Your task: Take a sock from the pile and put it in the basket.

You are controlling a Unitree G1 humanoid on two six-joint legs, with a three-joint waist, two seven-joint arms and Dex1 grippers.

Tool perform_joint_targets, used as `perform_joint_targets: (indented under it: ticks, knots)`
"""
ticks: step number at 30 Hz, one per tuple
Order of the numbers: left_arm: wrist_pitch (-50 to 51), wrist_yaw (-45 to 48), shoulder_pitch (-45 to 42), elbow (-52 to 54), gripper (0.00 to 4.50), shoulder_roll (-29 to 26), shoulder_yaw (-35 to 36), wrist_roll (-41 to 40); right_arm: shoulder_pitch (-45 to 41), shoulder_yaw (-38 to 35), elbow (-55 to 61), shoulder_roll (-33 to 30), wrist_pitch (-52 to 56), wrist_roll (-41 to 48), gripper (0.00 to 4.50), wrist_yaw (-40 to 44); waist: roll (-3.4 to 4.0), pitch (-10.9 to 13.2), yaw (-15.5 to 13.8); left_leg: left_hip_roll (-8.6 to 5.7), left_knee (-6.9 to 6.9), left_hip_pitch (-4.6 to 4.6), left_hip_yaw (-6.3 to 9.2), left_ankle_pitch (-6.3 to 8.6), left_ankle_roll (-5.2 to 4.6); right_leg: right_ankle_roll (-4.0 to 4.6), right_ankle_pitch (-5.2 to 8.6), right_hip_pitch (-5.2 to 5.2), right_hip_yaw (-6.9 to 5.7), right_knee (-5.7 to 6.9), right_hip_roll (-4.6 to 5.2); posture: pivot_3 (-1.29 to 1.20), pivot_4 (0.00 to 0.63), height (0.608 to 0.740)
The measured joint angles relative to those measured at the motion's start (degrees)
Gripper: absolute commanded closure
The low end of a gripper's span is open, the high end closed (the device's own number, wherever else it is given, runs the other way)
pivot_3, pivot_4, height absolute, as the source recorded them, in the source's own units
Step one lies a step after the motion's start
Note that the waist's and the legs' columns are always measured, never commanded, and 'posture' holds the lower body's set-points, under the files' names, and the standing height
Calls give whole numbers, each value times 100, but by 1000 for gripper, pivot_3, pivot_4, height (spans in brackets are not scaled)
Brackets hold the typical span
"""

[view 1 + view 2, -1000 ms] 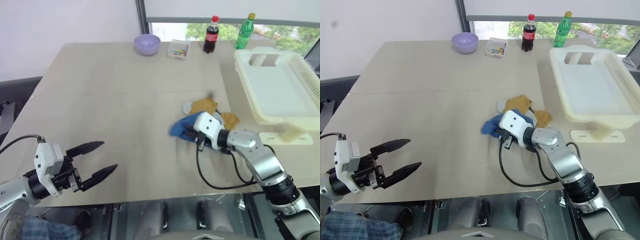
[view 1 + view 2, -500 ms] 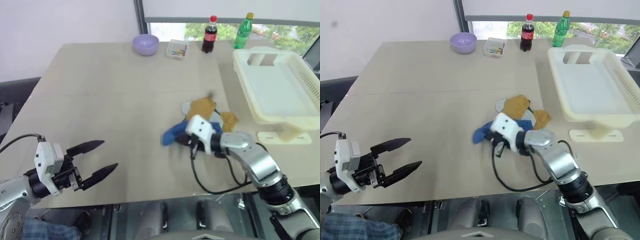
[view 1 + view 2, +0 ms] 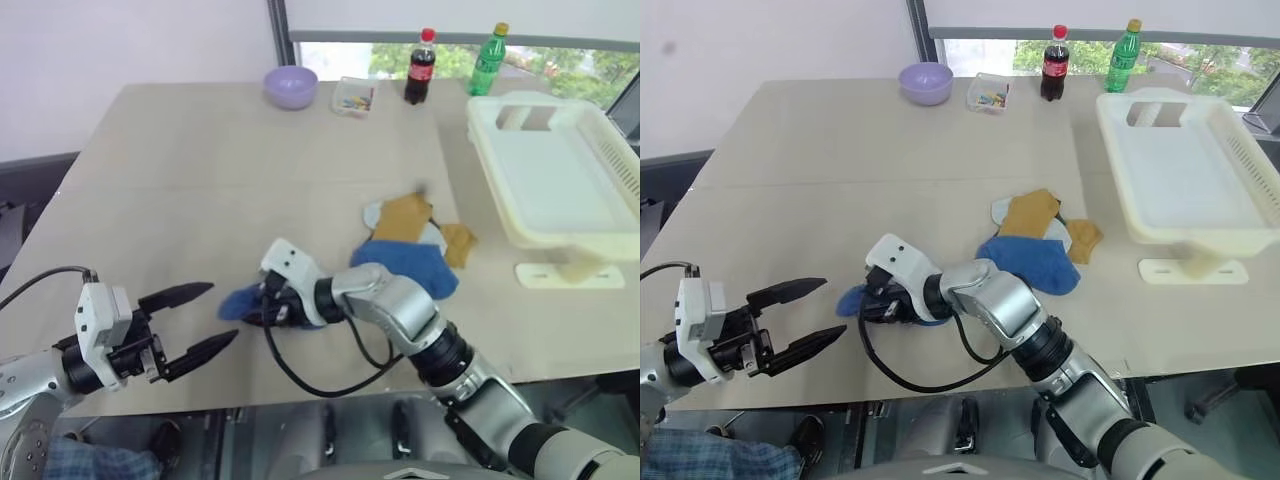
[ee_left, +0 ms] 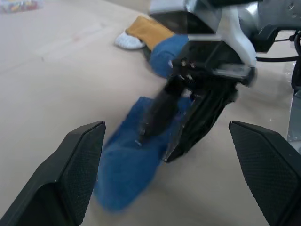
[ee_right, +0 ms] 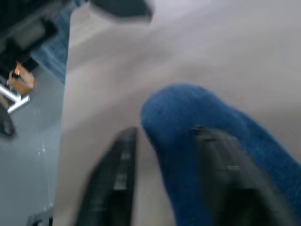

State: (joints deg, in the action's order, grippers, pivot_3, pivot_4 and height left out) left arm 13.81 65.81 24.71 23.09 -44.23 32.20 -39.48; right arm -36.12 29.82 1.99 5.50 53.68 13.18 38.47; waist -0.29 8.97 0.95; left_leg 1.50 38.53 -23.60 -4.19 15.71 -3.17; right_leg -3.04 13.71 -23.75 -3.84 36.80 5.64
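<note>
Spread wide with nothing between them, the jaws of our left gripper [image 3: 195, 320] hover over the table [image 3: 200, 190] near its front edge, toward the left corner. Our right gripper [image 3: 877, 303] reaches across to the same stretch of table, its two black fingers [image 4: 162, 113] parted, with the sock [image 3: 855, 298] lying between and under them. From our right wrist we see one finger on the bare table beside the blue cloth and the other over the cloth itself, so the jaws stand apart around the sock; whether they pinch it we cannot tell. The sock lies flat on the table close to the front edge, just beside our left gripper's fingertips and well apart from the pile [image 3: 415, 235].

That pile sits right of the table's middle: a mustard-yellow sock [image 3: 403, 215] on a light grey sock [image 3: 375, 213], with a second blue sock [image 3: 412, 265] spread at its near side. The basket [image 3: 580, 235] rests at the table's right edge, empty, its bare floor pale. Along the far edge stand a lilac bowl [image 3: 291, 86], a small clear box [image 3: 355, 98], a cola bottle [image 3: 420, 68] and a green bottle [image 3: 487, 62].
</note>
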Motion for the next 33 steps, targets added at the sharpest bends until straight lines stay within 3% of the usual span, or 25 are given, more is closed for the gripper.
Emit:
perform_joint_targets:
  ticks: [9,14,20,30,33]
  knots:
    - [20,2,-102,-7,0,-25,60,-3,202,-945,1739,-2034,634,683,2597,395,-15,-8,-5,1,10,-6,7,-3,4,0,0,2,-7,1,-10,0,150,740]
    - [68,40,-320,-80,0,-72,37,-1,208,-1080,1733,-2930,-90,162,2597,185,-12,-6,21,3,9,-7,1,-4,4,0,1,-1,0,1,-29,0,150,740]
    - [84,109,-490,-201,0,-135,-114,10,321,-561,1376,-3112,-1005,-620,2597,-24,-13,-7,3,16,10,-9,-1,-5,5,-1,0,0,2,0,-31,0,150,740]
    - [75,342,-559,-358,0,-270,-131,87,495,-354,1332,-3104,-1063,-781,2597,91,-13,-7,-5,23,17,-10,-2,-5,6,-1,0,0,2,1,-33,0,150,740]
    - [69,386,-581,-364,0,-271,-131,127,498,-334,1330,-3104,-1076,-839,3431,99,-14,-7,-5,24,18,-10,-2,-5,6,-1,0,0,2,1,-34,0,150,740]
